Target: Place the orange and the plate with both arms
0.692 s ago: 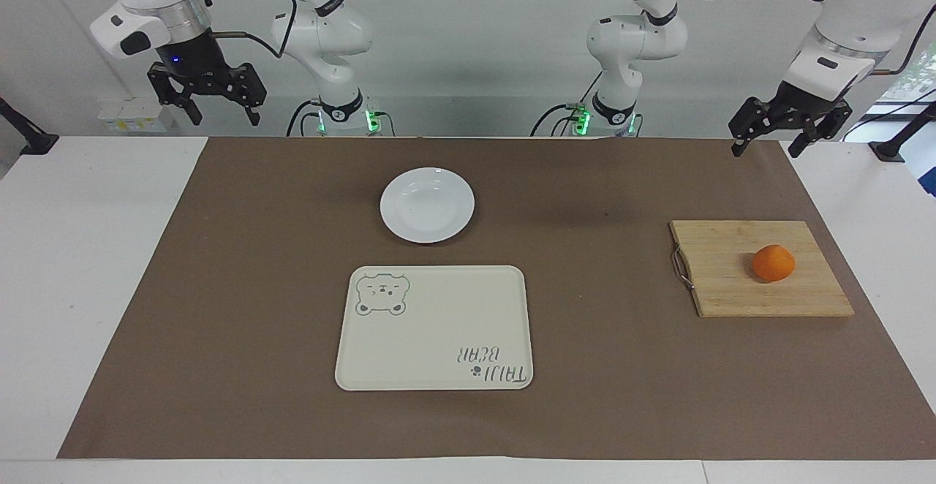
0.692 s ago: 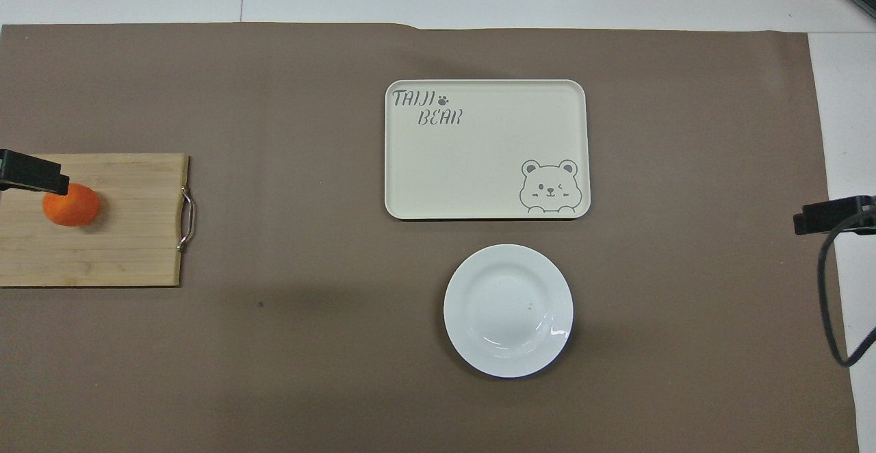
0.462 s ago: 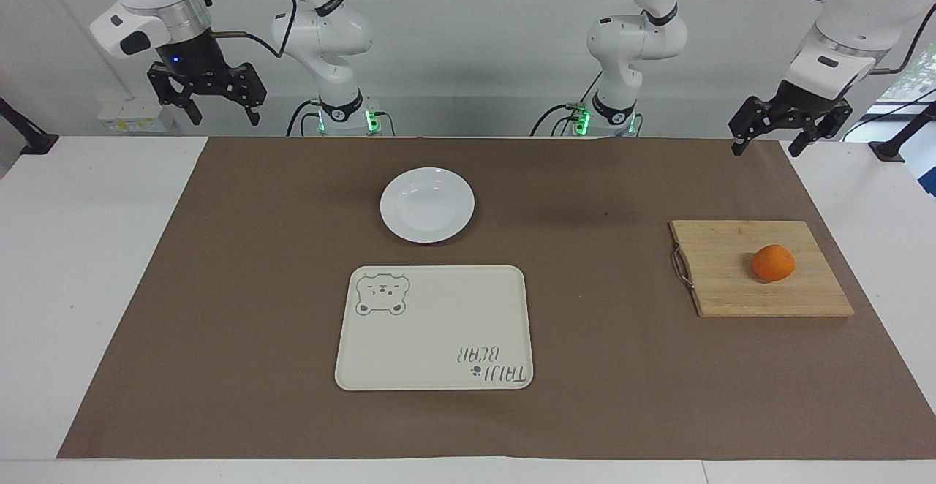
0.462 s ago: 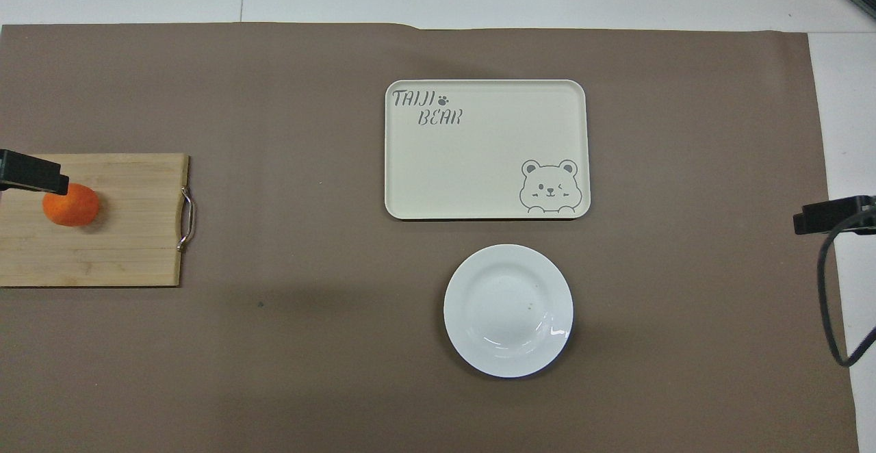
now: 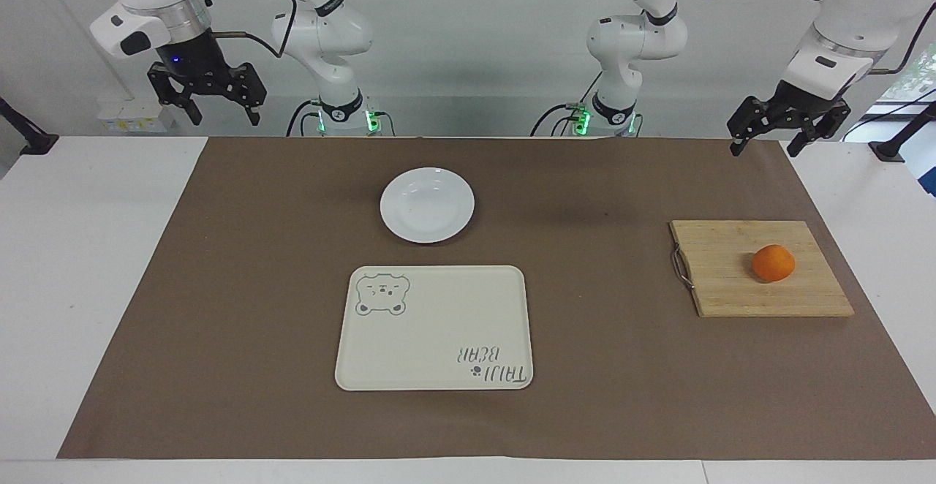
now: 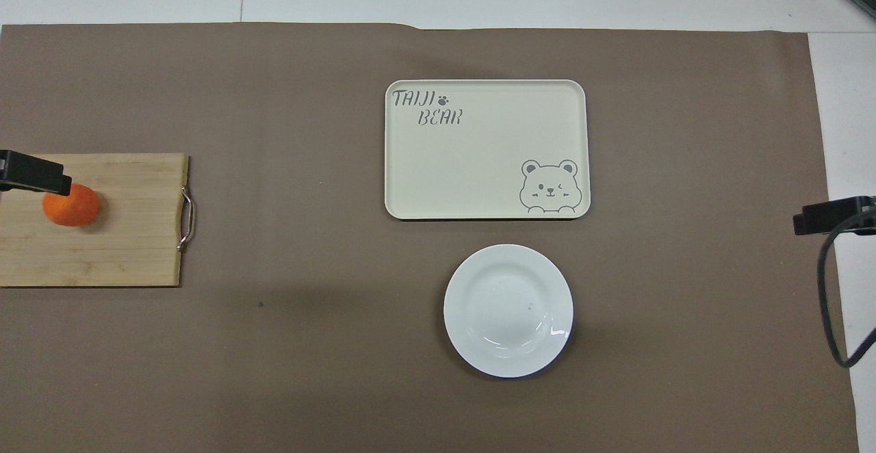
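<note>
1. Right gripper (image 5: 217,110): black, two-fingered, fingers spread, raised at the right arm's end of the table.
2. Round glossy white plate (image 5: 427,205): on brown mat (image 5: 241,286), at 12 o'clock from the cream rectangular bear-print tray (image 5: 434,327).
3. Small bright-orange orange (image 5: 773,262): on bamboo cutting board (image 5: 731,279), toward 3 o'clock.
4. Left gripper (image 5: 765,143): fingers spread, empty, raised over the mat's corner.

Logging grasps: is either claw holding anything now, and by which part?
Nothing is held. Left claw and right claw hang open and empty; orange and plate lie untouched.
</note>
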Robot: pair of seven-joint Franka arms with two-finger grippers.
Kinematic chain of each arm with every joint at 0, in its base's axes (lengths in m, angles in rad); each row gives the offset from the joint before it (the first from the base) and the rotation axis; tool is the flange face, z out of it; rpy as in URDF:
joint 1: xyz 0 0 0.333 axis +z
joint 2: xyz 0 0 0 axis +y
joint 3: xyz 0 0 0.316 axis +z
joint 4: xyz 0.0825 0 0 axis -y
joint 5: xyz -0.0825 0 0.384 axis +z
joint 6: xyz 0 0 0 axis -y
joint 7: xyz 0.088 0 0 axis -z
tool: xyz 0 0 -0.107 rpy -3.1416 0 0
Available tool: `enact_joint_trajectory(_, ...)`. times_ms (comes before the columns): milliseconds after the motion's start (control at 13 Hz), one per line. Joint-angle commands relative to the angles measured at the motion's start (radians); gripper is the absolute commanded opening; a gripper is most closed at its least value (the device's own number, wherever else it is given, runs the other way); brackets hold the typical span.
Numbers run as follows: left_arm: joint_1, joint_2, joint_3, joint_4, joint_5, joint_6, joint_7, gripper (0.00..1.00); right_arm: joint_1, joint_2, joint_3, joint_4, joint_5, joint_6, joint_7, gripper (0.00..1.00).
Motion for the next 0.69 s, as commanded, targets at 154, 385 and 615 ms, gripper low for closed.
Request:
enact_joint_trajectory(154, -0.005, -0.024, 0.003, -0.024, -0.010, -0.002, -0.014, 1.00, -0.006, -0.016, 0.007, -0.018, -0.021, 0.003, -0.040, 1.00)
enact_joint_trajectory(385, 0.003, -0.024, 0.003, -0.027, -0.010, 0.006, -0.008, 1.00, -0.007, -0.017, 0.007, -0.018, -0.019, 0.002, -0.042, 1.00)
enact_joint_trajectory(615, -0.006, -0.025, 0.001, -0.027, -0.010, 0.000, -0.008, 1.00, -0.007, -0.017, 0.005, -0.019, -0.015, 0.003, -0.040, 1.00)
